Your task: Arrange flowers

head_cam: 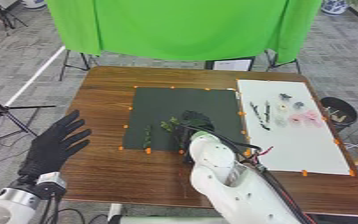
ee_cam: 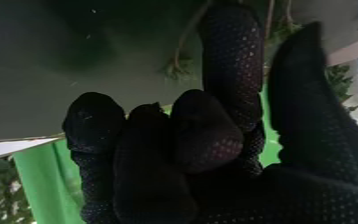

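"At the brown table's [head_cam: 158, 185] left edge, obs. 1: left hand [head_cam: 47, 150], palm and straight fingers spread wide. Pos. relative to the mat?"

"Left of the black mat [head_cam: 162, 100], apart from it. Mat has orange tape tabs [head_cam: 149, 150] along its edges."

"Obs. 2, right hand [head_cam: 194, 118]?"

"Over the mat, its arm coming in from the robot's side. State: closed, can't tell if holding a stem. The wrist view has a thin stem [ee_cam: 191, 37] w/ a small green tuft [ee_cam: 180, 67] close by the glove, contact unclear."

"Greenery on the mat?"

"1 slim green sprig [head_cam: 147, 137] lies lengthwise, left part of the mat. 1 leafy sprig [head_cam: 167, 125] is b/w that and the right hand, just beside the glove; can't tell if they touch."

"And the rest of the flower stock?"

"On the white sheet [head_cam: 309, 150], right of the mat. 2 dark stems [head_cam: 261, 117] on its left side; right of them, small pale blossoms [head_cam: 294, 119], then pink blossoms [head_cam: 313, 117] nearest the sheet's right edge. 2 small dark pieces lie farther back."

"Surroundings, for the record?"

"Green cloth [head_cam: 184, 30] beyond the far edge, black bin [head_cam: 348, 111] just beside the table, R side, tripod [head_cam: 7, 107] on the floor, L side."
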`<state>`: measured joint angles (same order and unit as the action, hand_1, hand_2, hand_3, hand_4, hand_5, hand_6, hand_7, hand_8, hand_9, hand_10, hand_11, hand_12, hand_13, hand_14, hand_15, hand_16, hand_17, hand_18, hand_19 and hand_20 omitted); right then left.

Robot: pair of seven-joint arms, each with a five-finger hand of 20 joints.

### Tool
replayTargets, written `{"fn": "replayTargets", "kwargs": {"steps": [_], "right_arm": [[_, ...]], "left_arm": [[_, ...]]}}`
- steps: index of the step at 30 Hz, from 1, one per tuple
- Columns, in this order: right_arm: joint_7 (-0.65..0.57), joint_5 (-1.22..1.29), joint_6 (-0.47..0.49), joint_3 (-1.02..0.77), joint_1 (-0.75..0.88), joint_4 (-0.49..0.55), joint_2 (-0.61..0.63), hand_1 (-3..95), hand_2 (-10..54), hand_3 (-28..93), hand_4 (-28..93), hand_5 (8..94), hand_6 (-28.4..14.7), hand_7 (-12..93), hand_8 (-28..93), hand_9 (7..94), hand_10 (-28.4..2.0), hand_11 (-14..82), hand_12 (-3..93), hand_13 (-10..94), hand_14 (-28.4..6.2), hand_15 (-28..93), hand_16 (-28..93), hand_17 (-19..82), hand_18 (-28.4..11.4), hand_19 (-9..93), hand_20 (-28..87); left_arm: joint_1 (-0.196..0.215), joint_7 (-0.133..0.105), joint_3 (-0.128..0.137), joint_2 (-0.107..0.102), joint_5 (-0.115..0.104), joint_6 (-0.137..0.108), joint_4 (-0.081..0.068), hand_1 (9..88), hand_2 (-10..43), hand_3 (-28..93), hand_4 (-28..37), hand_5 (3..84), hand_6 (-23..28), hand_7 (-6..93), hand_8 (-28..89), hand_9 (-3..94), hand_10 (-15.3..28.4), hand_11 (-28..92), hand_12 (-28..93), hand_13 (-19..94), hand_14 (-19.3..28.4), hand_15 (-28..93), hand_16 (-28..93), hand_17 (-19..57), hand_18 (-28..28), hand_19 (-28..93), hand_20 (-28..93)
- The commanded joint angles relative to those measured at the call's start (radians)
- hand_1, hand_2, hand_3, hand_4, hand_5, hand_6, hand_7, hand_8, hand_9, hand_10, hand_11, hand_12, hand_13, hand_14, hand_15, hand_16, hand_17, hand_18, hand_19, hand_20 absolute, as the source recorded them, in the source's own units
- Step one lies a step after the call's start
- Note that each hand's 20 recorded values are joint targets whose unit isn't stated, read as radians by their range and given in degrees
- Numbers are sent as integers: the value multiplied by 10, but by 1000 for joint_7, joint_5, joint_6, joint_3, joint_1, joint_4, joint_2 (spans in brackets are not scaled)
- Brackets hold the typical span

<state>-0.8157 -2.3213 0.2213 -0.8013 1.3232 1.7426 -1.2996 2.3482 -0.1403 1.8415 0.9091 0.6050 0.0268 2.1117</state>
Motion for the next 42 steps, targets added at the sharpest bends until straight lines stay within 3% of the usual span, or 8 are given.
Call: {"fn": "replayTargets", "kwargs": {"steps": [1,10,13,17,21,26,36,42], "right_arm": [[-12,51,64,-34,25,87,8,170,-4,803,-226,888,11,439,-51,911,-76,612,490,876,-71,843,373,482,-234,932,500],[5,66,-24,-88,-12,158,107,119,10,772,-242,864,-3,390,-46,894,-87,572,472,857,-76,812,376,455,-236,932,468],[10,67,-105,-122,-40,152,201,128,-33,764,-251,787,-21,391,-62,820,-112,577,471,784,-97,812,376,377,-230,926,413],[-31,39,-90,-173,-60,124,313,119,-93,752,-281,723,-33,402,-74,750,-126,592,485,732,-103,826,386,334,-226,911,404],[-80,79,-24,-237,-45,105,374,133,-95,736,-283,622,-51,397,-95,661,-140,587,463,665,-111,817,375,298,-223,874,408],[-93,65,-47,-222,-43,33,390,143,-95,750,-283,494,-95,379,-115,511,-163,587,417,566,-135,818,343,264,-227,847,417],[-100,57,-16,-174,-87,-106,387,158,-95,764,-283,484,-93,425,-130,507,-161,628,427,557,-133,825,327,262,-225,840,418],[-96,66,-15,-156,-105,-127,392,160,-95,761,-283,496,-87,432,-137,524,-159,630,432,566,-130,825,327,266,-225,841,420]], "left_arm": [[16,7,8,8,-1,9,0,226,-42,702,-283,244,35,162,-101,211,106,136,178,162,154,268,9,-108,188,324,92],[28,6,17,16,6,9,6,227,-39,698,-283,243,35,161,-100,211,106,136,178,162,155,270,9,-108,188,325,92],[34,7,23,20,14,5,8,228,-39,700,-283,243,35,161,-100,210,106,136,178,161,155,270,9,-109,188,325,92],[45,4,29,21,14,0,14,229,-38,699,-283,243,35,162,-100,211,106,136,178,161,154,270,9,-109,188,325,91],[53,-1,31,23,17,1,13,227,-37,700,-283,243,35,162,-101,211,106,137,178,162,154,270,9,-109,188,326,92],[49,1,22,37,19,9,11,226,-42,702,-283,243,34,163,-101,211,107,136,178,162,155,272,8,-109,188,325,91],[45,-2,24,39,18,-2,14,225,-42,700,-283,242,34,162,-100,211,107,136,178,162,155,271,8,-109,188,324,91],[45,3,20,43,18,2,13,225,-42,701,-283,243,34,161,-100,211,106,136,178,163,155,272,9,-109,188,324,91]]}}
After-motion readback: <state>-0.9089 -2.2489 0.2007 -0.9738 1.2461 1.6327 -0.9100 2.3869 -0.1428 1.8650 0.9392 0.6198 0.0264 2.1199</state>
